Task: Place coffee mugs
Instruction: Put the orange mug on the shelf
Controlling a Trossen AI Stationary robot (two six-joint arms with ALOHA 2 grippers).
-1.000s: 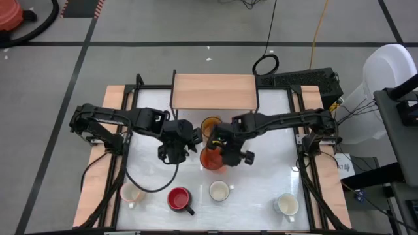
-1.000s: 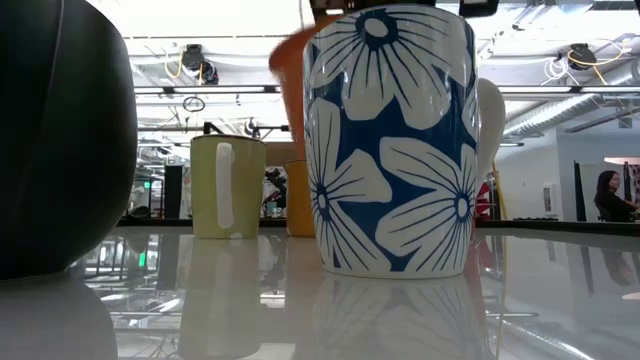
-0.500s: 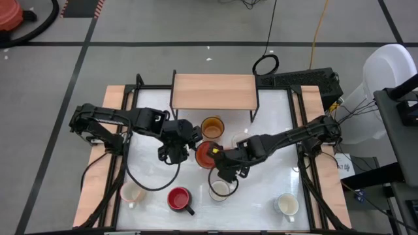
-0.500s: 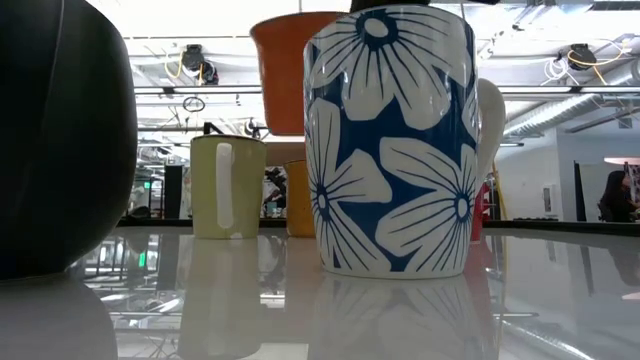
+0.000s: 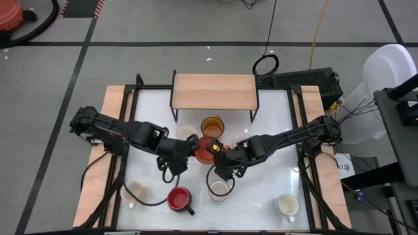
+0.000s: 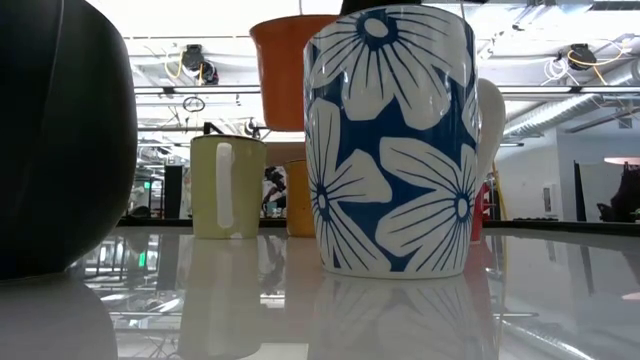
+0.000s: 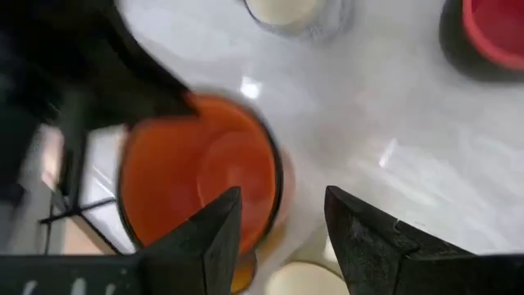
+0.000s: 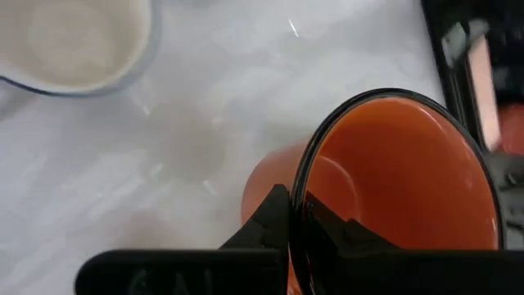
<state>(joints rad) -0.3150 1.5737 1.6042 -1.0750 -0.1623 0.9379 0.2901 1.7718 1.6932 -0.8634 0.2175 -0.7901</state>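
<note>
Right gripper (image 5: 218,151) sits over the middle of the white surface (image 5: 274,140), jaws closed on the rim of an orange mug (image 5: 205,149): in the right wrist view one finger (image 8: 282,215) is pressed against the outside of the wall, and the other is hidden inside the cup. The low view shows this orange mug (image 6: 283,72) raised clear of the surface, upright, opening up.

Left gripper (image 5: 185,147) is just beside the same mug on its other side. Jaws open, holding nothing; in the left wrist view the two fingers (image 7: 214,229) stand apart with the mug (image 7: 199,182) ahead of them.

Other mugs, high view:
- amber-yellow mug (image 5: 212,126), just in front of the wooden shelf (image 5: 213,91), near the held mug.
- white mug (image 5: 186,133) beside it, toward the left arm.
- red mug (image 5: 179,198) along the near edge.
- cream mug (image 5: 132,193) at the near left.
- white mug with dark rim (image 5: 219,188) right of the red one, below the right gripper.
- white mug (image 5: 287,205) at the near right.

Low view: blue flower-patterned mug (image 6: 392,140) stands on the surface closest to the camera.
</note>
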